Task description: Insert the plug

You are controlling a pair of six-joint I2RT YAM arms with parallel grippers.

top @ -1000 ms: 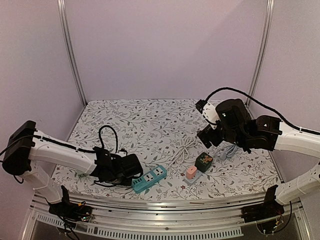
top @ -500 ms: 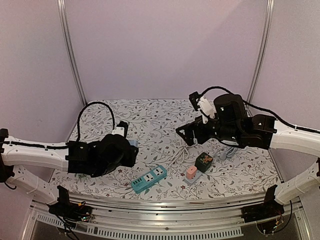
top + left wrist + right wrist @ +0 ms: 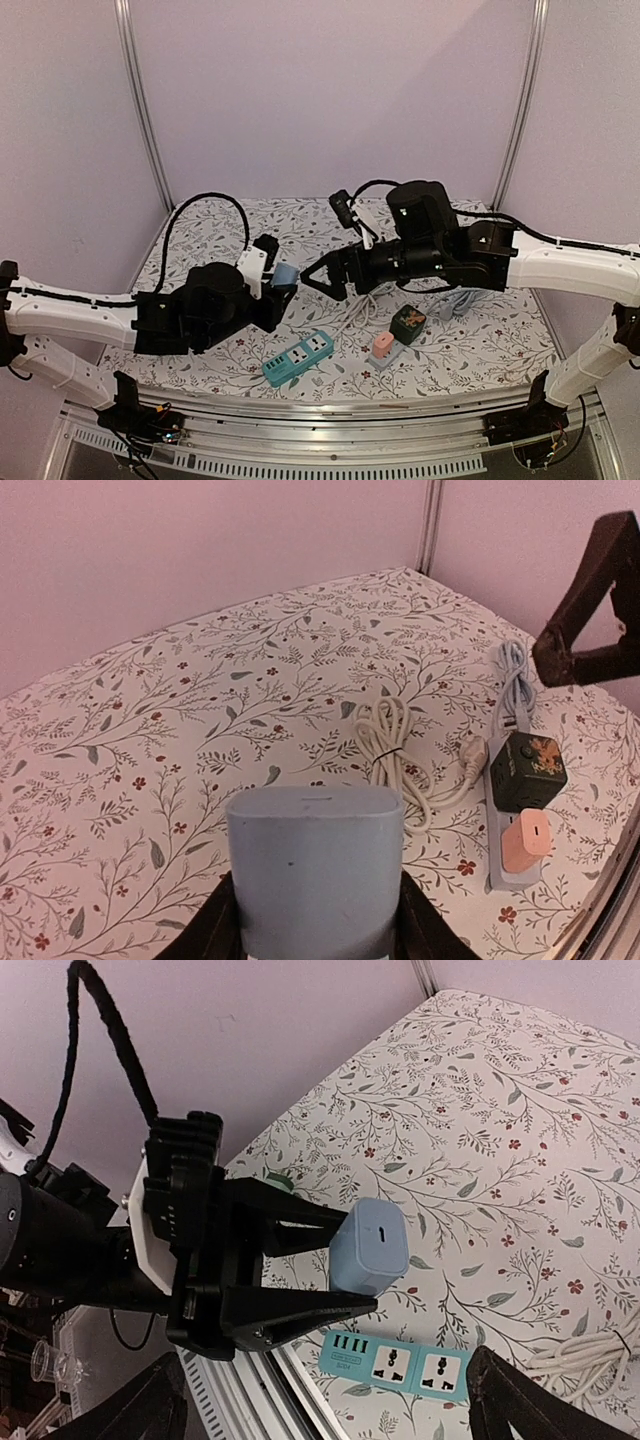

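Plug (image 3: 368,1246) pinched in L claw (image 3: 358,1264)

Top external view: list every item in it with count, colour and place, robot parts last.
rounded plastic plug: one, pale blue, held above the cloth
plastic power strip: one, teal, near edge, centre
coiled cable: one, white, mid-cloth
cube adapter: one, dark green, right of the teal strip
small plug: one, pink, on the grey strip
flat power strip: one, grey, under the pink plug
floral tablecloth: one, white, leaf print, under everything
left hand: one, black, shut on the blue plug
right hand: one, black, open, facing the plug
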